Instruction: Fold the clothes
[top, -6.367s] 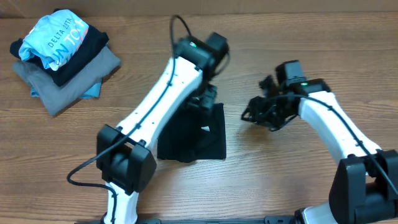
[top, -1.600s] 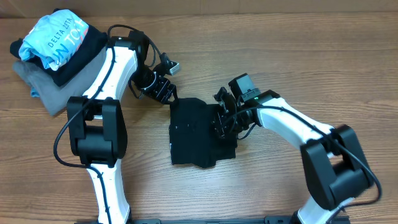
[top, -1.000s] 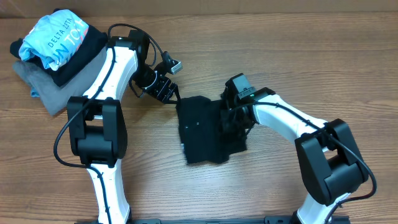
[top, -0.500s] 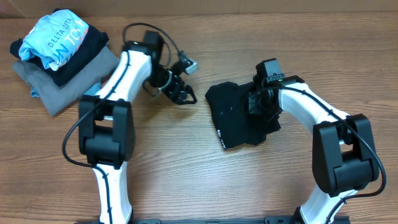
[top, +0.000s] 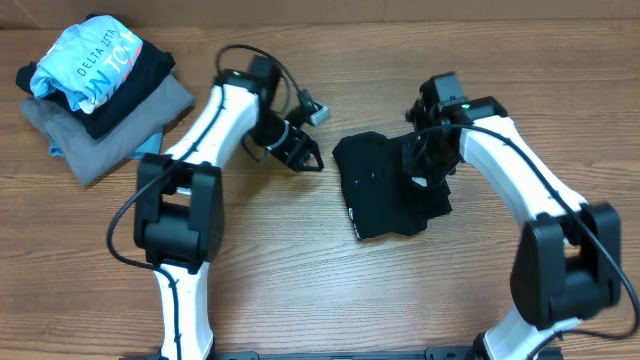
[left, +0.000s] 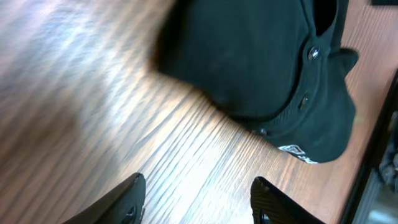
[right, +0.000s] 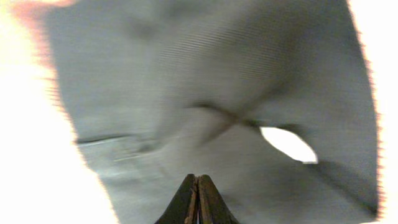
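Observation:
The clothes (top: 385, 190), a black garment folded into a rough square, lie on the table right of centre. Small white logo text (left: 297, 151) shows near one hem. My left gripper (top: 306, 156) hovers just left of the garment, apart from it. In the left wrist view this gripper (left: 199, 200) is open over bare wood, the garment (left: 249, 62) ahead of it. My right gripper (top: 424, 166) is over the garment's right half. Its fingertips (right: 197, 198) are shut together above the fabric (right: 205, 81), which fills that view; no cloth shows between them.
A stack of folded clothes (top: 95, 85), grey below and light blue printed on top, sits at the back left corner. The wooden table (top: 300, 280) runs bare along the front. The left arm's cable (top: 285, 75) loops above its wrist.
Over the last second the garment slid to the right with my right gripper on it. My left gripper followed to the right and its jaws have narrowed somewhat.

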